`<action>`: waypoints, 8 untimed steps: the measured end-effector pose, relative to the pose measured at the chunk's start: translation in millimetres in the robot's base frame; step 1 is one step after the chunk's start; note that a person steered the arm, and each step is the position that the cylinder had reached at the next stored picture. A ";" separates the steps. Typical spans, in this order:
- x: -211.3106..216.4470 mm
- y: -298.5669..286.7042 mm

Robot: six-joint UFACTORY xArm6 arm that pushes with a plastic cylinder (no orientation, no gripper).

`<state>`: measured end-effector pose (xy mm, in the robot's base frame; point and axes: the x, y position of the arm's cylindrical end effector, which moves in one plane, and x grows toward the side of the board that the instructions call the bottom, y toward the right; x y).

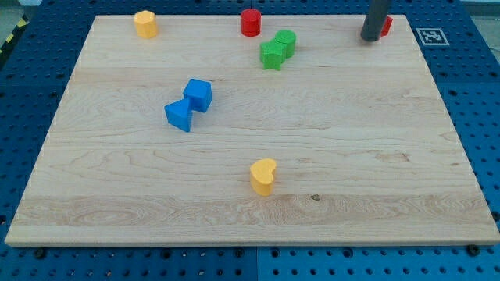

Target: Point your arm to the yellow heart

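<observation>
At the view's top left, near the far edge of the wooden board (pixel 375 156), a yellow block (pixel 145 23), roughly six-sided. Further right and lower, toward the middle left, two blue blocks touching corner to corner: a blue block (pixel 179 115) nearer the view's bottom and a blue cube (pixel 198 94) just above and to its right. Near the middle of the view's bottom half, standing alone and well apart from everything else, the yellow heart (pixel 263 176) (lobes pointing toward the view's right). Up at the top edge, slightly left of centre, a red cylinder (pixel 250 22). Just right of it and a little lower, two green blocks pressed together: a green star-like block (pixel 272 55) and a green cylinder (pixel 286 40) behind it. At the view's top right, the dark rod coming down with my tip (pixel 370 37) resting at the board's far edge, touching or just in front of a second red block (pixel 386 26), mostly hidden behind the rod, shape unclear. No jaws on the rod, nothing held. Tip far from the yellow heart, across the board diagonally. Outside the board, a blue pegboard table (pixel 469 94) all round.
</observation>
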<state>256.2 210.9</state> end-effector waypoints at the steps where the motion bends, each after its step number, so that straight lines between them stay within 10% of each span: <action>1: 12.3 -33.5; 5: 29.2 -74.3; 8: 248.7 -46.5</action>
<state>504.9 164.3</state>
